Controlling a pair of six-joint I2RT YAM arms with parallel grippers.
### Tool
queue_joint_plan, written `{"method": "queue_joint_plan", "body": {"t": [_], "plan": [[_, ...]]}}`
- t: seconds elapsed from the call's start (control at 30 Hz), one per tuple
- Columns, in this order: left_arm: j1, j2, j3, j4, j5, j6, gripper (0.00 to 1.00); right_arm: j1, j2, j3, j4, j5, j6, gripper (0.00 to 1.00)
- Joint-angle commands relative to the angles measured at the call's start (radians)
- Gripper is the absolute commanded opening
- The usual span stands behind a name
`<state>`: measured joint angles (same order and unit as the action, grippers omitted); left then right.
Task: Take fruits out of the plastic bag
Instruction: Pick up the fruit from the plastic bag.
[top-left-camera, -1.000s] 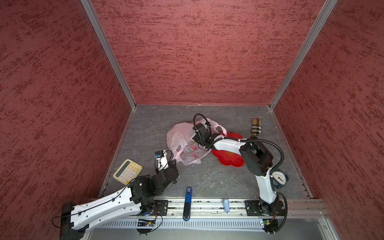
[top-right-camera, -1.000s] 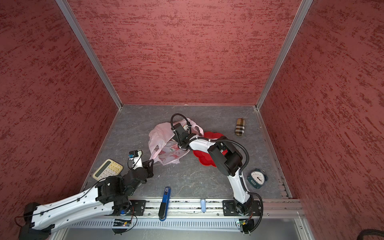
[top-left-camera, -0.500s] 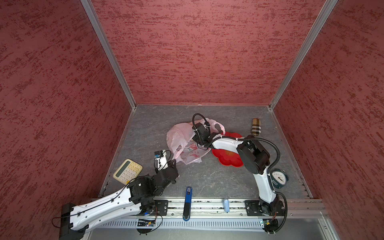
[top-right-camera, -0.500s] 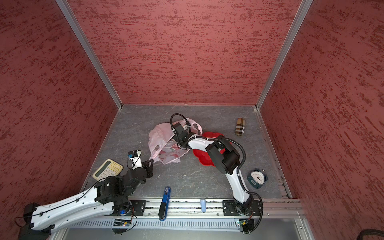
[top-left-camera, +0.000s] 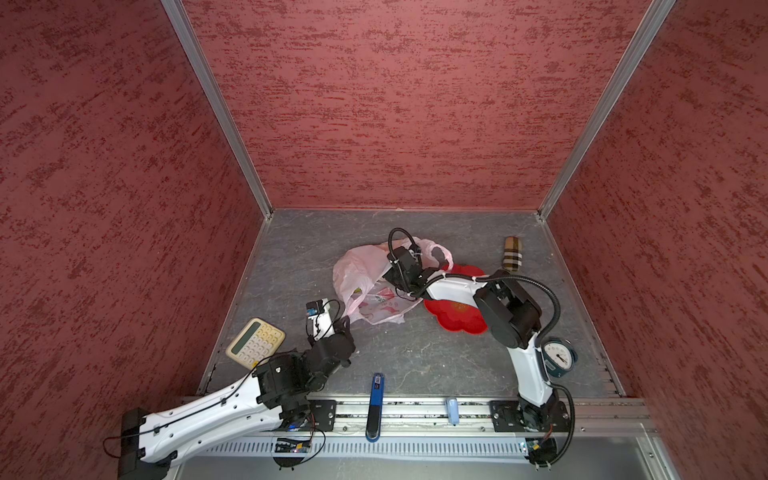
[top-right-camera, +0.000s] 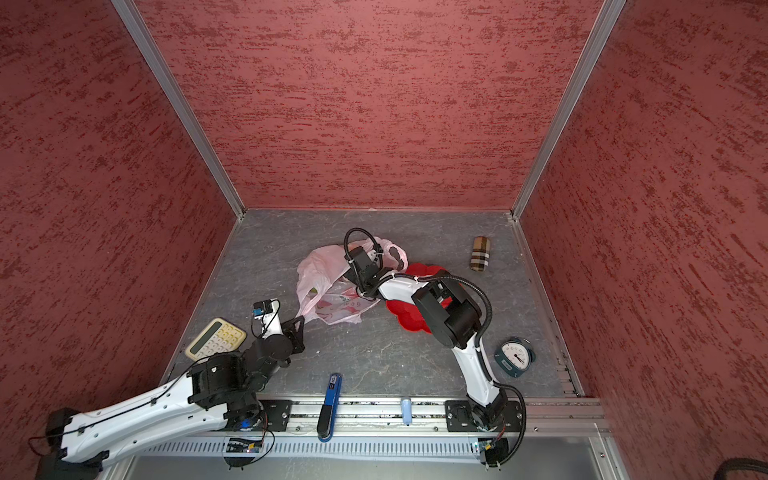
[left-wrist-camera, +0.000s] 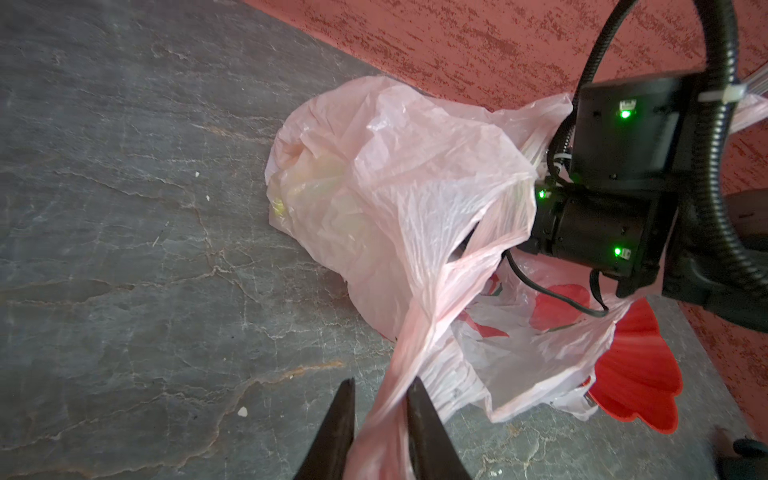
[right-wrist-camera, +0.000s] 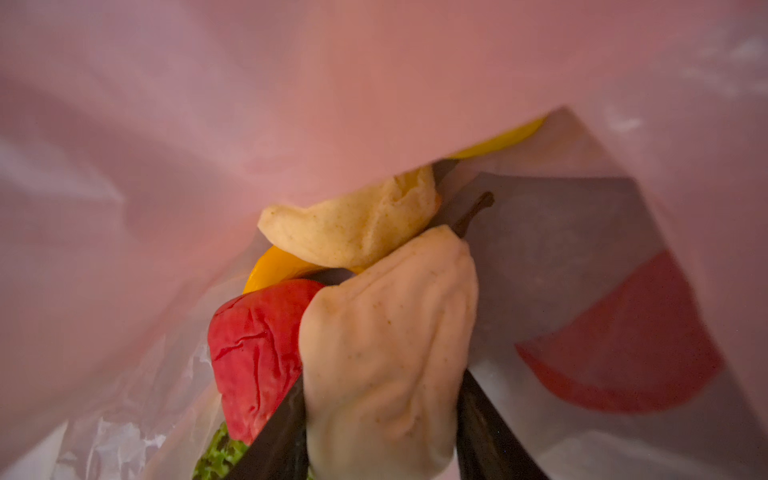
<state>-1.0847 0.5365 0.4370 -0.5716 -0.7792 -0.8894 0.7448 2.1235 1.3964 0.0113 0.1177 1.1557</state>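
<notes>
The pale-pink plastic bag lies crumpled mid-table. My left gripper is shut on one twisted loop handle and holds it towards the front left. My right gripper is deep inside the bag, hidden from both top views, with only its wrist showing at the mouth. Its jaws press both sides of a beige lumpy fruit with a dark stem. Around it lie another beige fruit, a red one, a yellow banana and a green one.
A red flower-shaped plate sits just right of the bag, under my right forearm. A calculator lies front left, a clock front right, a plaid roll back right, and a blue tool on the front rail.
My right wrist has pushed a little further into the bag's mouth and its jaws have narrowed. The left arm and the handle it holds have stayed put.
</notes>
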Motion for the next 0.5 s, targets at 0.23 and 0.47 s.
{"method": "queue_joint_plan", "body": {"t": [0.23, 0.47], "plan": [[0.161, 0.107, 0.017, 0.267, 0.071, 0.224, 0.23, 0.020, -0.182, -0.075, -0.014, -0.022, -0.121, 0.30], [0.161, 0.179, 0.021, 0.347, 0.084, 0.237, 0.23, 0.033, -0.281, -0.115, -0.042, -0.071, -0.191, 0.29]]}}
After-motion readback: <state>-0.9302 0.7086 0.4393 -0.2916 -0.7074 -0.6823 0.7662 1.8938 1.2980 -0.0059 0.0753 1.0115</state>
